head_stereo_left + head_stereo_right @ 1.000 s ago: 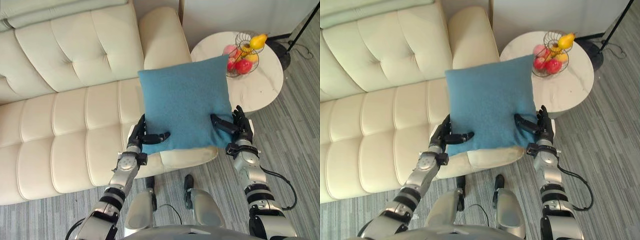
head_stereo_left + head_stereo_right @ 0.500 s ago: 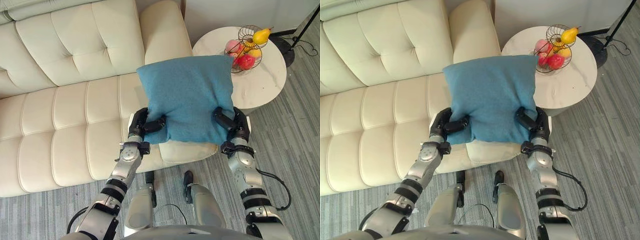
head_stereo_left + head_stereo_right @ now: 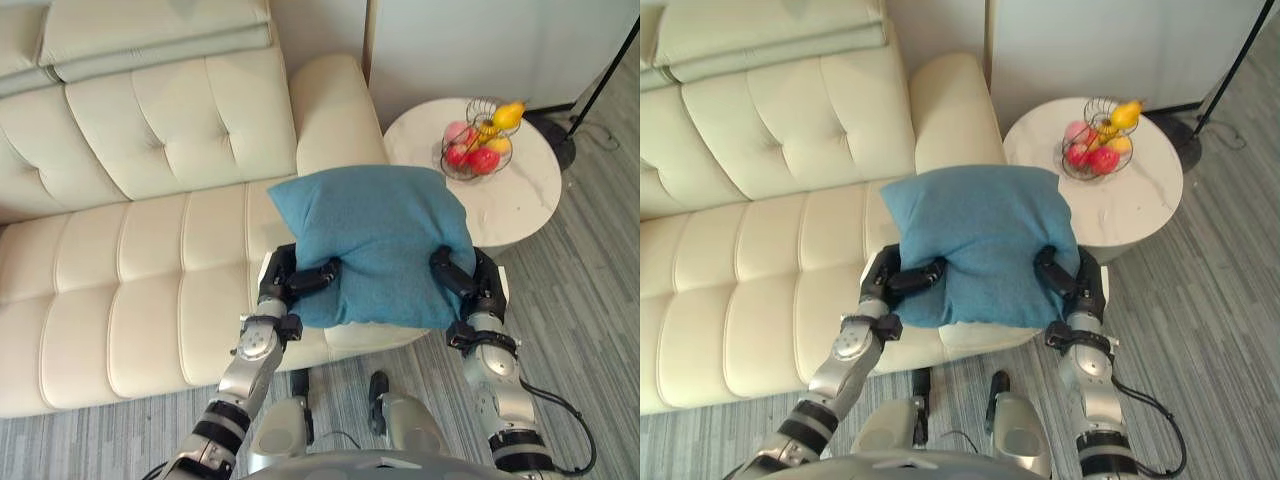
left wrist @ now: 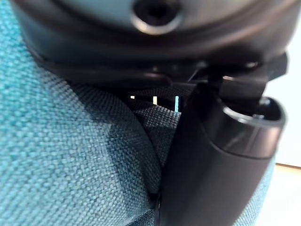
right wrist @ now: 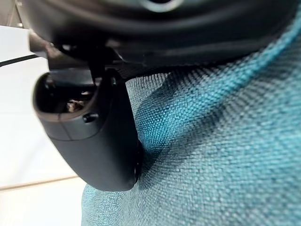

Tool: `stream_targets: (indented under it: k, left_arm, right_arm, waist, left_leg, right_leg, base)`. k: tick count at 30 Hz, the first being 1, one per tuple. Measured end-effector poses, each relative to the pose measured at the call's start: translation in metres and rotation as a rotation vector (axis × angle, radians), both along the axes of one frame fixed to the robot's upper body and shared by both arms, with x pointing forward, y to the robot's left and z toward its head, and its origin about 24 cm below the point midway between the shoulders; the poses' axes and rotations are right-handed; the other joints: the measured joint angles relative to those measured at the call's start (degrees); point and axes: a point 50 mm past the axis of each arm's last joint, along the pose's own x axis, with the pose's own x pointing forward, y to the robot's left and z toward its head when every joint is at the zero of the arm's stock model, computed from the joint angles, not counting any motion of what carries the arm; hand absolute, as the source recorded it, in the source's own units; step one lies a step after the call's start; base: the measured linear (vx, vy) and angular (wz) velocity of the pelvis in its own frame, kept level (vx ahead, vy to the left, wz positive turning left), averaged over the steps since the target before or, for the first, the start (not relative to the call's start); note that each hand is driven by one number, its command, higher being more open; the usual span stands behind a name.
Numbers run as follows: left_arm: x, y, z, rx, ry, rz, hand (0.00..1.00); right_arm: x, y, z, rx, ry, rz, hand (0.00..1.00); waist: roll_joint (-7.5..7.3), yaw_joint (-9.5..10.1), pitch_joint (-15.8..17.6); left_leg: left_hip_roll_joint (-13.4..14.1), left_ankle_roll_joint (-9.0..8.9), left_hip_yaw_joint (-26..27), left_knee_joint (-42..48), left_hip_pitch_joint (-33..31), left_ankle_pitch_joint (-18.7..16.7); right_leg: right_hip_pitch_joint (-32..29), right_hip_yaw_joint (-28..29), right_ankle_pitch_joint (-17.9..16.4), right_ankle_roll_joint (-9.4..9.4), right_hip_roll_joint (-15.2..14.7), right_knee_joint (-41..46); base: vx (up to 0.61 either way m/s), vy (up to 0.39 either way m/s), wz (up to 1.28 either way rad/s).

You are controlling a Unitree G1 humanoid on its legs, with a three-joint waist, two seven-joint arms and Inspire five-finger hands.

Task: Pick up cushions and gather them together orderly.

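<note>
A teal-blue square cushion [image 3: 372,240] hangs tilted over the right end of the cream sofa [image 3: 150,250], lifted off the seat. My left hand [image 3: 290,283] is shut on its lower left edge, thumb pressed into the fabric [image 4: 84,155]. On the lower right edge my right hand [image 3: 470,285] pinches the cloth [image 5: 225,155] in the same way. The fingers of both hands are hidden behind the cushion.
A round white side table [image 3: 505,205] stands right of the sofa, bearing a wire basket of fruit [image 3: 478,140]. The sofa's padded armrest [image 3: 335,110] lies just behind the cushion. Pale headrests top the sofa back. A dark lamp base [image 3: 565,150] stands at the far right.
Both hands have closed onto the cushion's lower edge and raised it; it now tips back flatter. The camera has shifted, showing more of the sofa back.
</note>
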Motion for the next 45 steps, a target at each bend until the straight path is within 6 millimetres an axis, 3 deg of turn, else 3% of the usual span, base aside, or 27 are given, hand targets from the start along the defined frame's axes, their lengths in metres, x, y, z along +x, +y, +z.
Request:
stream_targets:
  k: [5,10,13,16,18,19,20,21,23,25,27,28,29,30,31,34,35,37,38,40,45]
  left_arm:
    - [-0.021,0.003,0.004,-0.100,-0.005,0.026,0.00]
    - [-0.031,0.003,0.003,-0.130,0.004,0.027,0.00]
    - [-0.033,0.001,0.003,-0.136,0.007,0.020,0.00]
    - [-0.032,-0.003,0.007,-0.158,-0.008,0.023,0.00]
    - [-0.029,-0.004,0.012,-0.164,-0.031,0.022,0.00]
    - [-0.027,-0.005,0.014,-0.174,-0.039,0.022,0.00]
    - [-0.027,-0.005,0.014,-0.180,-0.037,0.024,0.00]
    - [-0.028,-0.007,0.012,-0.185,-0.029,0.022,0.00]
    - [-0.027,-0.007,0.014,-0.188,-0.041,0.024,0.00]
    - [-0.027,-0.009,0.015,-0.197,-0.050,0.017,0.00]
    - [-0.027,-0.016,0.016,-0.206,-0.055,-0.009,0.00]
    - [-0.025,-0.018,0.016,-0.203,-0.059,-0.020,0.00]
    - [-0.024,-0.017,0.016,-0.197,-0.057,-0.021,0.00]
    - [-0.025,-0.015,0.008,-0.180,-0.027,-0.018,0.00]
    - [-0.029,-0.013,0.000,-0.171,0.009,-0.010,0.00]
    - [-0.035,-0.009,-0.005,-0.162,0.035,0.003,0.00]
    - [-0.036,-0.008,-0.006,-0.160,0.040,0.009,0.00]
    - [-0.037,-0.008,-0.007,-0.160,0.044,0.009,0.00]
    - [-0.036,-0.008,-0.007,-0.158,0.042,0.006,0.00]
    - [-0.035,-0.009,-0.006,-0.159,0.038,0.004,0.00]
    - [-0.038,-0.016,-0.008,-0.156,0.057,-0.030,0.00]
  right_arm:
    - [-0.013,0.005,0.022,-0.104,-0.079,0.030,0.00]
    - [-0.024,0.005,0.024,-0.169,-0.074,0.030,0.00]
    - [-0.029,0.005,0.024,-0.196,-0.070,0.017,0.00]
    - [-0.028,0.006,0.031,-0.231,-0.098,-0.001,0.00]
    - [-0.023,0.006,0.037,-0.248,-0.128,-0.009,0.00]
    - [-0.019,0.006,0.041,-0.260,-0.147,-0.013,0.00]
    - [-0.017,0.007,0.041,-0.265,-0.148,-0.013,0.00]
    - [-0.017,0.006,0.041,-0.279,-0.145,-0.016,0.00]
    - [-0.015,0.006,0.042,-0.288,-0.153,-0.015,0.00]
    - [-0.013,0.003,0.045,-0.304,-0.162,-0.013,0.00]
    - [-0.013,-0.004,0.045,-0.329,-0.159,-0.031,0.00]
    - [-0.009,-0.007,0.041,-0.331,-0.143,-0.044,0.00]
    - [-0.008,-0.008,0.039,-0.331,-0.135,-0.046,0.00]
    - [-0.006,-0.005,0.030,-0.315,-0.100,-0.048,0.00]
    - [-0.008,-0.002,0.022,-0.321,-0.065,-0.041,0.00]
    - [-0.010,0.000,0.010,-0.317,-0.009,-0.024,0.00]
    - [-0.010,0.002,0.008,-0.315,0.002,-0.017,0.00]
    - [-0.011,0.002,0.007,-0.315,0.005,-0.016,0.00]
    - [-0.011,0.002,0.007,-0.315,0.002,-0.016,0.00]
    - [-0.010,0.001,0.008,-0.320,-0.003,-0.017,0.00]
    - [-0.020,-0.006,0.002,-0.310,0.032,-0.044,0.00]
  waist:
    - [0.00,0.06,-4.0]
    - [0.12,0.02,-5.1]
    - [0.47,0.04,-5.3]
    - [0.84,1.10,-5.4]
    - [0.86,1.27,-5.6]
    - [0.35,1.18,-5.5]
    - [0.35,1.22,-5.5]
    - [0.47,1.31,-5.5]
    - [0.73,0.83,-5.7]
    - [1.20,-0.30,-6.0]
    - [2.22,-1.05,-6.8]
    - [2.17,-1.44,-6.8]
    - [1.69,-1.42,-6.7]
    - [0.30,-1.38,-6.8]
    - [-0.19,-1.37,-6.8]
    - [-0.15,-1.37,-6.5]
    - [-0.01,-1.41,-6.2]
    - [0.35,-1.75,-5.8]
    - [-0.24,-1.97,-6.2]
    - [-0.47,-2.09,-6.1]
    - [0.14,-1.91,-6.5]
  left_leg:
    - [0.0,0.03,-0.3,-0.9,3.0,-0.1]
    - [-0.3,0.13,-2.5,-0.5,3.9,-0.2]
    - [-0.5,0.06,-5.6,1.3,0.9,-0.2]
    - [-0.8,-0.78,-9.3,5.6,-5.6,0.6]
    - [-1.5,-2.65,-9.7,5.1,-10.2,6.2]
    - [-1.3,-0.51,-6.8,7.6,-11.8,4.9]
    - [-0.7,0.89,-4.1,14.5,-13.1,0.4]
    - [1.3,2.28,-0.3,24.4,-12.5,-6.8]
    - [5.1,-0.59,3.3,28.8,-6.6,-11.9]
    - [6.2,-1.41,4.6,26.6,-2.7,-12.9]
    - [5.8,-1.83,4.9,17.4,1.7,-13.3]
    - [5.0,-1.50,6.3,11.0,3.0,-14.2]
    - [4.5,-1.64,6.5,10.1,3.1,-13.8]
    - [2.3,-0.81,7.4,8.9,3.1,-12.6]
    - [0.8,-0.54,8.2,9.4,3.0,-12.7]
    - [-0.6,1.92,9.3,12.1,1.1,-13.6]
    - [-0.5,3.03,9.3,12.3,0.9,-13.8]
    - [0.0,3.31,8.2,12.3,0.9,-13.8]
    - [-0.2,2.72,6.5,12.2,0.2,-13.4]
    - [-0.4,2.38,5.3,12.1,-0.4,-13.3]
    - [0.2,0.21,-1.3,11.7,-1.5,-11.6]
  right_leg:
    - [3.5,-0.3,0.1,0.20,0.2,-1.7]
    - [6.6,-2.5,0.0,0.31,0.4,-2.7]
    - [6.1,-5.2,-0.1,0.18,0.3,-2.6]
    - [1.1,-8.7,-1.6,-1.04,-0.1,1.8]
    - [-2.4,-10.9,-1.6,-2.00,-0.8,3.1]
    - [-3.6,-13.2,-0.6,-2.95,-2.8,2.2]
    - [-3.6,-13.8,-0.3,-3.00,-3.1,2.1]
    - [-2.5,-15.1,0.4,-3.61,-3.2,1.6]
    - [-1.7,-16.7,1.4,-3.82,-3.2,0.4]
    - [-1.8,-17.7,3.1,-3.46,-3.2,-0.9]
    - [-3.4,-18.2,5.8,-2.69,-3.2,-2.4]
    - [-5.2,-18.0,8.0,-2.01,-3.7,-3.2]
    - [-5.5,-17.5,8.8,-1.81,-4.0,-3.5]
    - [-5.9,-15.4,11.2,-0.74,-5.1,-5.2]
    - [-5.5,-13.3,13.4,0.34,-5.9,-7.2]
    - [-5.8,-8.1,17.9,2.60,-6.8,-9.5]
    - [-6.1,-5.0,17.2,3.12,-6.5,-8.1]
    - [-6.1,-1.1,11.1,3.13,-4.9,-1.7]
    - [-4.5,1.6,6.5,2.56,-3.3,-1.1]
    - [-3.5,1.8,5.5,3.03,-3.1,-2.8]
    - [-1.0,-1.8,3.4,1.43,-2.2,-2.7]
  base:
    - [0.01,0.008,0.03]
    - [-0.05,-0.007,0.21]
    - [-0.09,-0.026,0.57]
    - [-0.09,-0.033,0.65]
    - [-0.14,-0.048,0.74]
    - [-0.14,-0.030,0.64]
    - [-0.11,-0.048,0.74]
    - [-0.06,-0.044,0.54]
    - [-0.10,0.033,0.40]
    - [-0.13,0.144,0.32]
    - [-0.20,0.226,0.22]
    - [-0.18,0.197,-0.01]
    - [-0.23,0.225,-0.12]
    - [-0.17,0.168,-0.24]
    - [-0.21,0.217,-0.27]
    - [-0.19,0.228,-0.15]
    - [-0.13,0.148,0.01]
    - [-0.05,0.029,0.25]
    - [0.01,-0.058,0.44]
    - [0.04,-0.094,0.44]
    - [0.10,-0.082,0.67]
